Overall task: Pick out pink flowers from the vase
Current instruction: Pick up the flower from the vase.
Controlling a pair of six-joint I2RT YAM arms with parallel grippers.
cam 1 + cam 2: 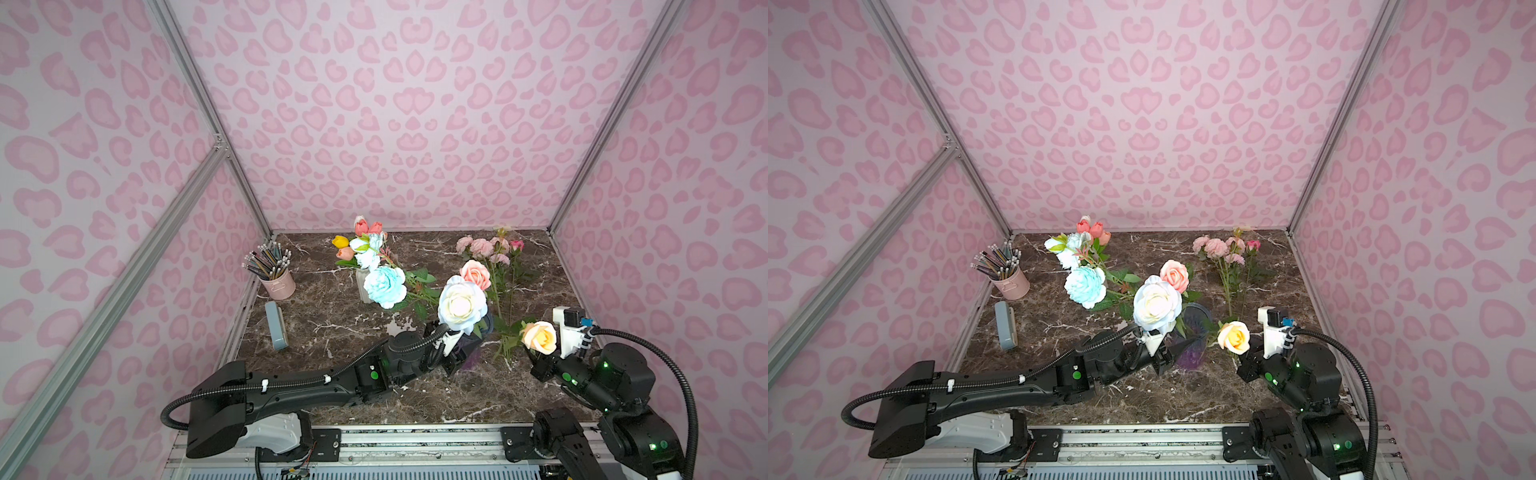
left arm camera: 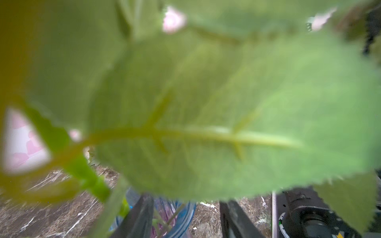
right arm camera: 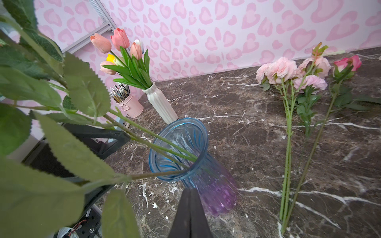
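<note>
A blue-and-purple glass vase [image 3: 186, 152] stands at mid-table and holds a pink rose [image 1: 476, 274], a white rose [image 1: 461, 305], a peach rose [image 1: 539, 337] and a blue bloom. More pink flowers [image 3: 288, 70] and a magenta bud [image 3: 348, 61] lie flat at the back right, seen in both top views [image 1: 1217, 248]. My left gripper [image 2: 185, 216] is open beside the vase's rim, its camera mostly covered by a leaf. One of its black fingers [image 3: 103, 140] lies under the stems. My right gripper [image 3: 190, 206] is shut and empty, its tip by the vase's purple base.
A white ribbed vase [image 3: 160, 103] at the back holds tulips [image 3: 120, 39]. A pink cup of pencils [image 1: 277, 282] and a grey case [image 1: 276, 325] sit at the left. Pink patterned walls close in three sides.
</note>
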